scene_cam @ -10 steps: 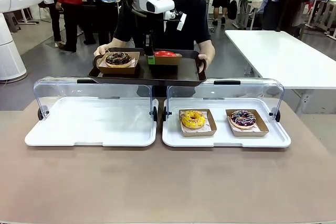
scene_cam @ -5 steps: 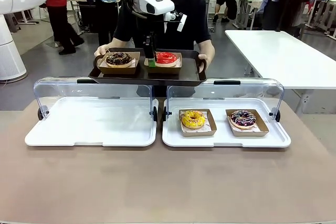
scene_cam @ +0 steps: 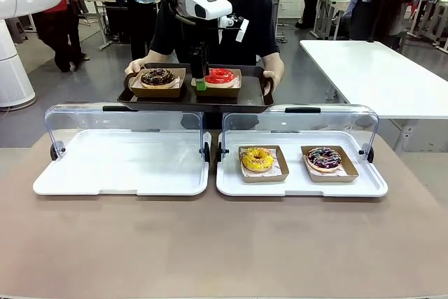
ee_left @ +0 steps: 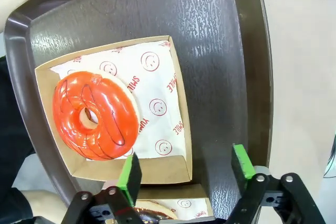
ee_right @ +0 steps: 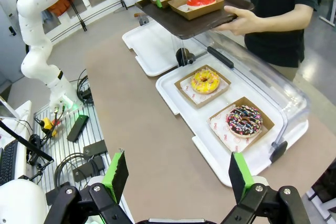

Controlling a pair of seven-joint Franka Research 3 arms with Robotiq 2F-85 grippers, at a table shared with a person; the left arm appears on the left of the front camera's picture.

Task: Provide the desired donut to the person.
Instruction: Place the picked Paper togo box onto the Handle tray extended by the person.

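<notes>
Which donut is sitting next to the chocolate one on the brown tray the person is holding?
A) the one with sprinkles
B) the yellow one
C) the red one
C: the red donut sits in its paper box beside the chocolate donut on the brown tray; the yellow donut lies in the white case below.

— We see a glossy red donut (ee_left: 97,116) on white paper (ee_left: 157,93) printed with red smileys, dark brown tray (ee_left: 210,35).

— And we note a yellow donut (scene_cam: 257,159), and green pads (ee_left: 129,171).
</notes>
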